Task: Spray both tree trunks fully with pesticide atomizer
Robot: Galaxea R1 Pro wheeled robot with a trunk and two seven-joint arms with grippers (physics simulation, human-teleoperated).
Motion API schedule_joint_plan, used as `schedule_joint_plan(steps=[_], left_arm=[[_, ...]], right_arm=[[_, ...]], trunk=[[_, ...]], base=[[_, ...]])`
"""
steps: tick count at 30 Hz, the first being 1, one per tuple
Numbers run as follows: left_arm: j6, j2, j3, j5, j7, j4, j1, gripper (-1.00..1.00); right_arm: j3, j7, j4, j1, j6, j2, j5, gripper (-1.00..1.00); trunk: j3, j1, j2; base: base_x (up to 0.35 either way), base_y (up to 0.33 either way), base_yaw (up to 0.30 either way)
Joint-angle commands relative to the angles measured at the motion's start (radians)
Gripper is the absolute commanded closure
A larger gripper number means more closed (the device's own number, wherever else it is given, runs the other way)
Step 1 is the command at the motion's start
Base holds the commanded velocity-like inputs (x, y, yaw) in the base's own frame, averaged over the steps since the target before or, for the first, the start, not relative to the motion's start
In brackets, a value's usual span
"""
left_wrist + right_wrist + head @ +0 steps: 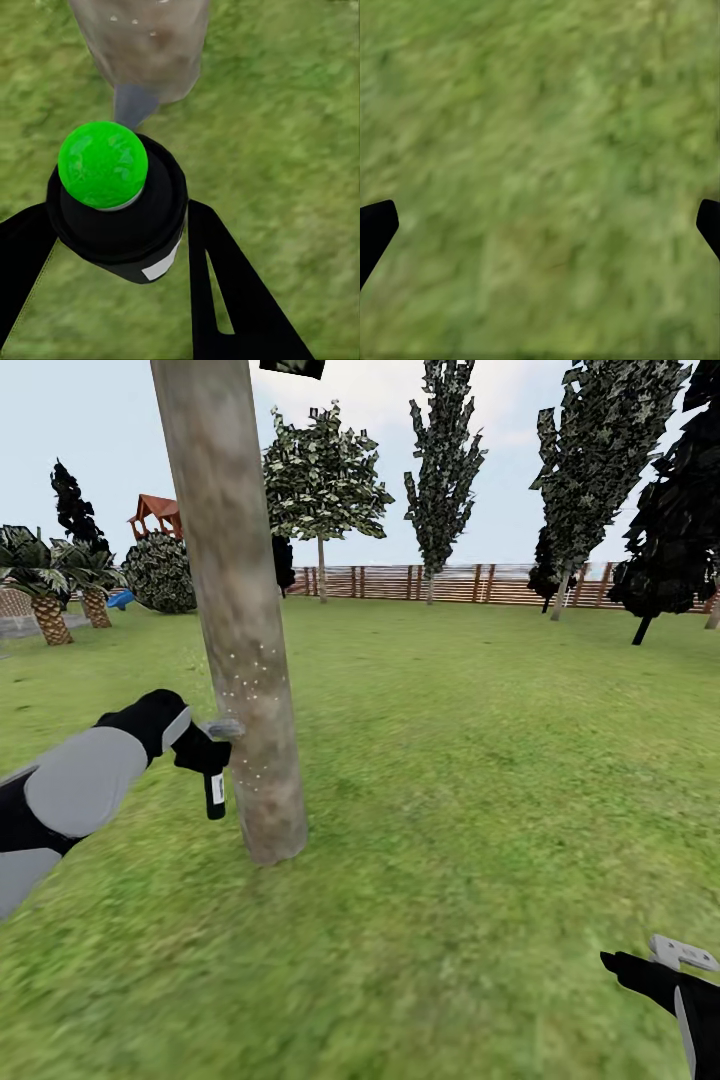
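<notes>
We see the left claw (pixel 212 752) closed on the pesticide atomizer (pixel 214 796), a small black cylinder with a pale label strip that hangs just below the claw's grip. In the left wrist view the atomizer (pixel 120 217) sits between the two dark fingers (pixel 232 292), which press against its sides, and its top carries a bright green ball (pixel 102 165). Directly ahead of the left claw, almost touching it, stands the tree trunk (pixel 235 610), a thick grey-brown column that leans slightly. Fine white specks of pesticide (pixel 252 675) dot the bark just above and beside the claw, and a few more lie lower, level with the atomizer. The left wrist view catches the trunk (pixel 146 45) with a few white specks on it, just beyond the green ball.

The right claw (pixel 680 960) hangs low and well apart from the trunk, over bare grass. Its two dark fingertips (pixel 375 229) stand wide apart at the edges of the right wrist view, with nothing between them but the floor (pixel 540 172).

Beyond both claws the lawn (pixel 480 740) runs back to the brown slatted fence (pixel 400 582). Thin-trunked conifers (pixel 445 470) and a leafier tree (pixel 322 475) stand along it. Far beyond the left claw we see short palms (pixel 45 575), a round bush (pixel 160 572) and a red-roofed structure (pixel 155 512).
</notes>
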Motion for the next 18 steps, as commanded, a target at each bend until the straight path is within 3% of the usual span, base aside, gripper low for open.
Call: schedule_joint_plan(steps=[1, 3, 4, 8, 18], left_arm=[[0.002, 0.007, 0.008, -0.007, -0.008, -0.005, 0.000, 1.00], [0.003, 0.025, 0.008, -0.007, -0.008, -0.041, 0.001, 1.00], [0.008, 0.033, 0.008, -0.007, -0.008, -0.105, 0.001, 1.00], [0.049, 0.039, 0.007, -0.007, -0.008, -0.252, -0.001, 1.00], [0.060, 0.037, 0.006, -0.006, -0.009, -0.273, -0.030, 1.00]], right_arm=[[-0.003, 0.009, -0.001, -0.001, 0.003, 0.000, 0.011, -1.00], [-0.003, 0.009, -0.001, -0.001, 0.003, 0.000, 0.011, -1.00], [-0.003, 0.008, -0.001, -0.001, 0.003, 0.000, 0.011, -1.00], [-0.003, 0.008, -0.001, -0.001, 0.003, 0.000, 0.011, -1.00], [-0.003, 0.008, -0.001, -0.001, 0.003, 0.000, 0.011, -1.00]], trunk=[[-0.001, 0.000, 0.000], [-0.001, 0.000, 0.000], [-0.001, 0.000, 0.000], [-0.001, 0.000, 0.000], [-0.001, 0.000, 0.000]], base=[[0.000, 0.000, 0.000], [0.000, 0.000, 0.000], [0.000, 0.000, 0.000], [0.000, 0.000, 0.000], [0.000, 0.000, 0.000]])
